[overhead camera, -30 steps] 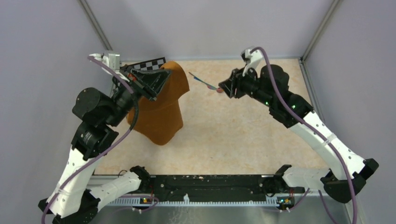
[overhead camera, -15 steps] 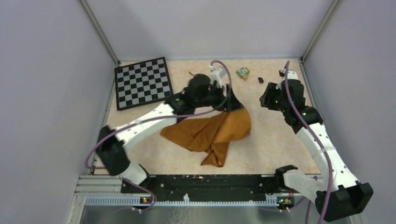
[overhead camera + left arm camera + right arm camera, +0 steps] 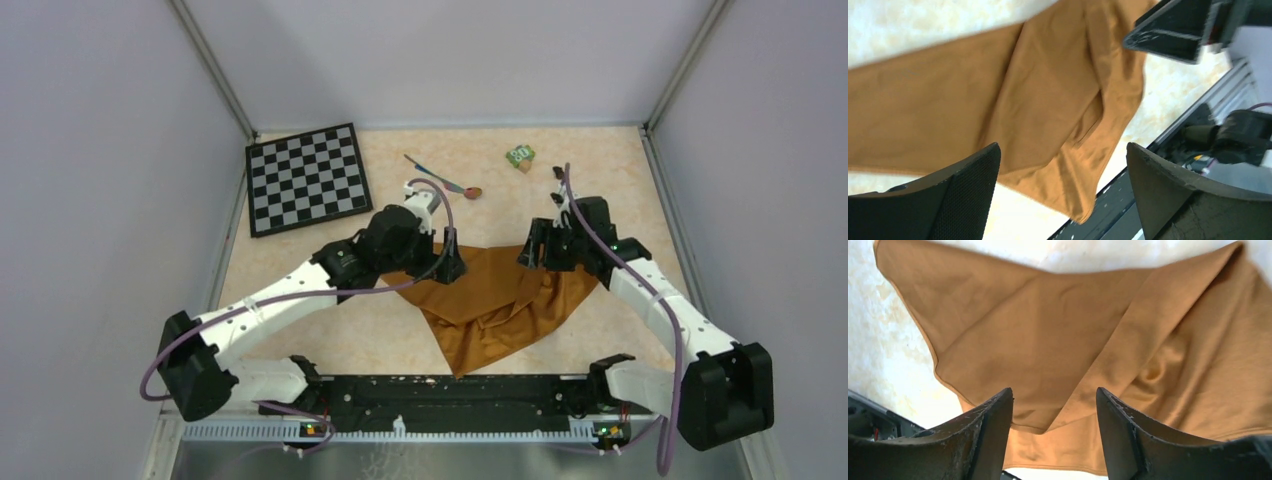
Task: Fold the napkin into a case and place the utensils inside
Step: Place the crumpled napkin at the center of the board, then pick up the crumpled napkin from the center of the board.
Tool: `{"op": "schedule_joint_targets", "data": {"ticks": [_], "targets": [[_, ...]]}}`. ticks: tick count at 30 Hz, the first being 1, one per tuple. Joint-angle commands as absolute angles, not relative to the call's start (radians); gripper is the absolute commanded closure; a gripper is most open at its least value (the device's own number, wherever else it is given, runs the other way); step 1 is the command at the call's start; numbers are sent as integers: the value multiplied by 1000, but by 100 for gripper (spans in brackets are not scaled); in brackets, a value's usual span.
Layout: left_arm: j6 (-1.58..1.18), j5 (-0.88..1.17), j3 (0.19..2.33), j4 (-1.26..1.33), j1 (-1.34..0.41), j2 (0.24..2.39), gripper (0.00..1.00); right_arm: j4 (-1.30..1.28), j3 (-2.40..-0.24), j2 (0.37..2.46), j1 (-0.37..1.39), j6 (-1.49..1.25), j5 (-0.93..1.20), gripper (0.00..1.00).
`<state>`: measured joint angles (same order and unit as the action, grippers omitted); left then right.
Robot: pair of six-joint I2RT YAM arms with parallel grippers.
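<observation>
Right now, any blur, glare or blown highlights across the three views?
Top external: sharp, evenly lit, soft shadows under the arms on the pale mottled table. Left wrist: the creased orange-brown satin napkin is smeared by motion blur, worst along its upper edge. Right wrist: napkin crisper, table at top washed out, black gripper fingers dark.

Napkin (image 3: 495, 300) lies mid-surface (image 3: 610, 190) towards the front, left tool (image 3: 447, 264) sits over its far-left edge, right tool (image 3: 534, 256) over its far-right edge, utensils (image 3: 441, 179) lie behind the napkin, chessboard (image 3: 305, 178) back left, small block (image 3: 519, 155) right of the utensils.
</observation>
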<state>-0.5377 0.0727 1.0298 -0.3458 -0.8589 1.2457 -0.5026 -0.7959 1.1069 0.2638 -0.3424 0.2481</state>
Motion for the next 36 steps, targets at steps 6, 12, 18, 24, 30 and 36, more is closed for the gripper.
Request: {"op": "schedule_joint_targets", "data": {"ticks": [6, 12, 18, 24, 30, 36], "targets": [[-804, -144, 752, -405, -850, 1162, 1, -471, -690, 1105, 337, -577, 103, 33], [-1024, -201, 646, -389, -748, 1046, 1, -364, -577, 1079, 439, -819, 109, 32], [-1090, -20, 607, -315, -657, 1107, 1, -230, -458, 1107, 529, -950, 82, 36], [-1068, 91, 590, -225, -657, 1143, 5, -275, -544, 1127, 529, -922, 6, 90], [-902, 175, 590, -146, -658, 1080, 3, -409, -678, 1013, 438, -950, -67, 100], [-848, 232, 566, -27, -659, 1008, 2, -299, -690, 968, 238, -1184, -4, 100]]}}
